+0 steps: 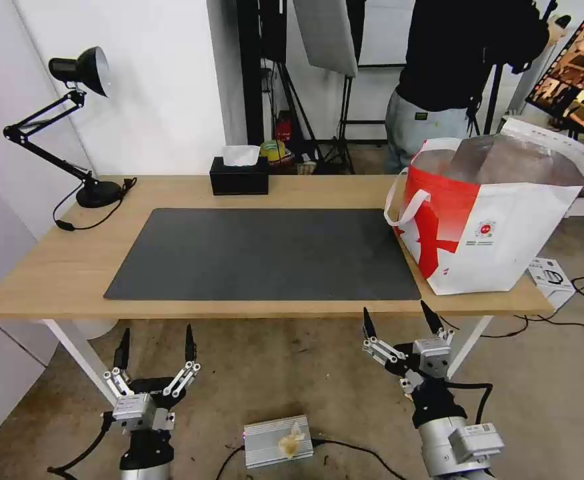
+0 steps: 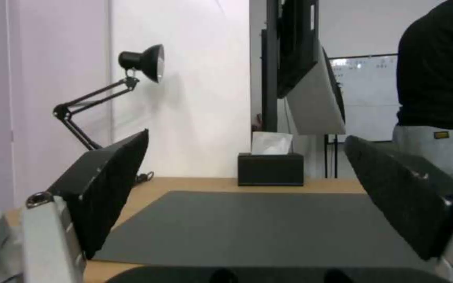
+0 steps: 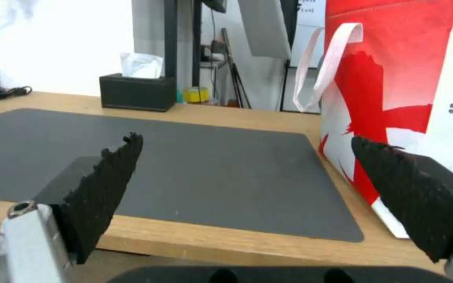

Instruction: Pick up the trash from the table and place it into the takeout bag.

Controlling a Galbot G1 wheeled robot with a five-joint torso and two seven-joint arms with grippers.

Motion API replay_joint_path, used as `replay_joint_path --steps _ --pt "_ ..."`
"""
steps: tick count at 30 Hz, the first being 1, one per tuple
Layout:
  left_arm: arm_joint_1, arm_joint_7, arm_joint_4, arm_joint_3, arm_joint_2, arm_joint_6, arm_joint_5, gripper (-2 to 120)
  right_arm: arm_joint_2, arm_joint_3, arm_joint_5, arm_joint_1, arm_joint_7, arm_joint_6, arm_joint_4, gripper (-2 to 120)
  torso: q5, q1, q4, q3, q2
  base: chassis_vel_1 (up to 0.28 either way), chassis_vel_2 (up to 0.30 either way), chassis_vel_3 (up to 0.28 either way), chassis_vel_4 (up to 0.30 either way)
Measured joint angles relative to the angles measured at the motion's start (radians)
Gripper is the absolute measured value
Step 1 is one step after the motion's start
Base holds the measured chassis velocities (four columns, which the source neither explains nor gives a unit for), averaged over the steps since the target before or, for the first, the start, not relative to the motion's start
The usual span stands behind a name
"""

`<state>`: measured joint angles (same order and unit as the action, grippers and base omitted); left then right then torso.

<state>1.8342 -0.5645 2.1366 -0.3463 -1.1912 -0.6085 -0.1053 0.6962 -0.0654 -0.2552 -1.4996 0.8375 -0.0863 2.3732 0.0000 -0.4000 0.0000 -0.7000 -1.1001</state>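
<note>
While both arms hang low in front of the table's near edge, the scene reads as follows.

Table (image 1: 59,267): light wood on white legs, spanning the middle of the head view.
Mat (image 1: 265,257): dark grey, lying flat at the centre of the tabletop.
Takeout bag (image 1: 505,233): white with a red panel, upright on the table's right end, just beside the mat's right edge; its mouth is open, showing silver lining, and a white strap hangs over its left side.
Left gripper (image 1: 154,347): lower left of the head view, below the table edge, fingers spread apart and holding nothing.
Right gripper (image 1: 399,319): lower right of centre, below the table edge near the bag, fingers also spread apart and holding nothing.
Tissue box (image 1: 239,175): black, at the table's far edge, centre.
Desk lamp (image 1: 82,73): black, upper left, base on the far left corner.
</note>
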Motion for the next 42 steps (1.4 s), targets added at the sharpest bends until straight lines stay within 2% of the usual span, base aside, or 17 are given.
replay_joint_path --steps 42 --pt "-0.025 -0.003 -0.001 0.001 0.008 0.017 0.02 100 0.0 0.0 0.0 0.0 0.0 0.0 0.0 100 0.0 0.0 0.0 0.0 0.0 0.0 0.0 0.0 0.0"
